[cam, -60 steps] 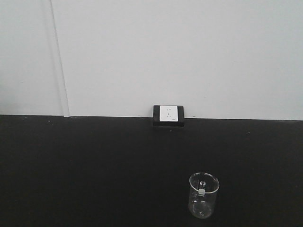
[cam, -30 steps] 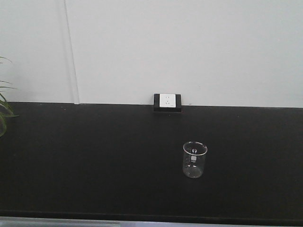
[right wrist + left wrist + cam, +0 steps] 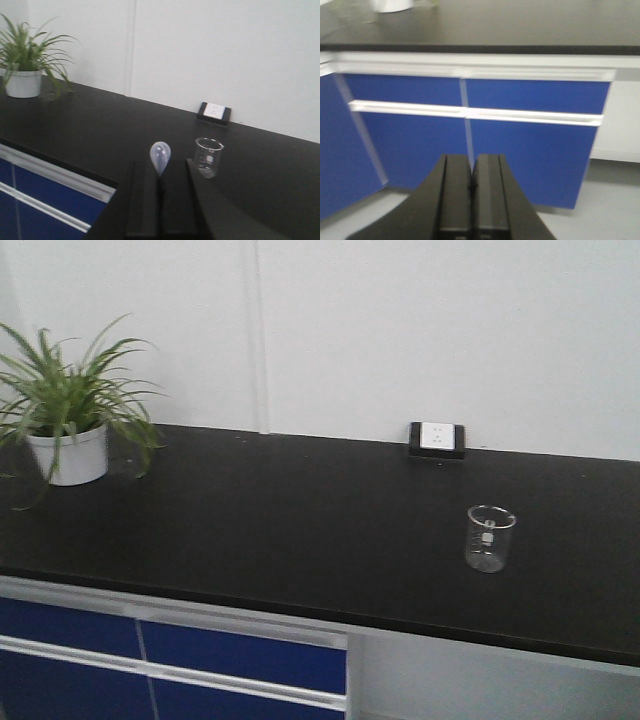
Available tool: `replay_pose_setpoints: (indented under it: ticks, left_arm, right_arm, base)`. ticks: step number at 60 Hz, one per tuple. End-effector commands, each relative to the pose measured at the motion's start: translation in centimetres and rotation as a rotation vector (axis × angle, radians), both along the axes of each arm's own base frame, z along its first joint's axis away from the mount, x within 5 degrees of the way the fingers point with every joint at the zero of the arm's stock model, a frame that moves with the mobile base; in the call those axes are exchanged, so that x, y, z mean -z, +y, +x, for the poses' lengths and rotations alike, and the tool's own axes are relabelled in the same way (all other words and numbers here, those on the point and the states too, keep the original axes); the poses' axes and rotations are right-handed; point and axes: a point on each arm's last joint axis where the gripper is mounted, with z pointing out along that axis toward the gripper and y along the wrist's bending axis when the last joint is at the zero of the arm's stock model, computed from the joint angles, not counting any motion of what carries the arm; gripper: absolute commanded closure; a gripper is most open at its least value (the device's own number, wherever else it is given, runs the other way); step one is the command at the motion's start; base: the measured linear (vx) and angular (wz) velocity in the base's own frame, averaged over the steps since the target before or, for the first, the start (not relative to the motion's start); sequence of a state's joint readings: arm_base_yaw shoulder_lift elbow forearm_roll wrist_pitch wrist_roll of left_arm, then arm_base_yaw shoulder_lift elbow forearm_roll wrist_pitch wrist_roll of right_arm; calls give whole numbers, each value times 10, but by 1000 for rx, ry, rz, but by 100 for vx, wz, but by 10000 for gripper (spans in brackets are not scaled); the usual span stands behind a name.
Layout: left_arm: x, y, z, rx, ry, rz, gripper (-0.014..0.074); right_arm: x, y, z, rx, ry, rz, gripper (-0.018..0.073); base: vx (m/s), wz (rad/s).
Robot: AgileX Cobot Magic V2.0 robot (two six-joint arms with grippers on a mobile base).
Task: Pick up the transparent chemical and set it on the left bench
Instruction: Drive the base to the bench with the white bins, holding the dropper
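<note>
Between the clamped fingers of the right gripper [image 3: 161, 175], the transparent chemical [image 3: 160, 155] stands bulb-up, pinched low for carrying, before the left bench [image 3: 75, 125] bearing a glass beaker [image 3: 208, 157], while the left gripper [image 3: 471, 165] hangs closed, empty, facing blue drawers [image 3: 535, 92].

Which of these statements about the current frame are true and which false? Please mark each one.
1. The right gripper is shut on the thin translucent bluish-white plastic stick, whose rounded tip pokes out. True.
2. The clear glass beaker lies tipped on its side. False: it stands upright on the matte black bench top.
3. The left gripper holds a red stick. False: it is shut with nothing seen between its fingers, facing blue cabinet doors.
4. The green plant in a white pot stands on the bench top, well apart from the beaker. True.
</note>
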State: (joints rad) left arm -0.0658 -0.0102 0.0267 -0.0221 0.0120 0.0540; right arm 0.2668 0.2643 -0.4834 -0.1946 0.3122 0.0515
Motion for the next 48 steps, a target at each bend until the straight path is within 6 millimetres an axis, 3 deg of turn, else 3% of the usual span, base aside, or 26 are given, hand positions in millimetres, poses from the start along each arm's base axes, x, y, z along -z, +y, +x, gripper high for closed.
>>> replay_pose_setpoints:
  ticks: [1, 48]
  left_arm:
    - [-3, 0, -1, 1, -81, -14, 600]
    - [-3, 0, -1, 1, -81, -14, 600]
  right_arm:
    - [-14, 1, -1, -9, -91, 3, 562]
    - [-14, 1, -1, -9, -91, 3, 562]
  base:
    - [-31, 56]
    - [-25, 68]
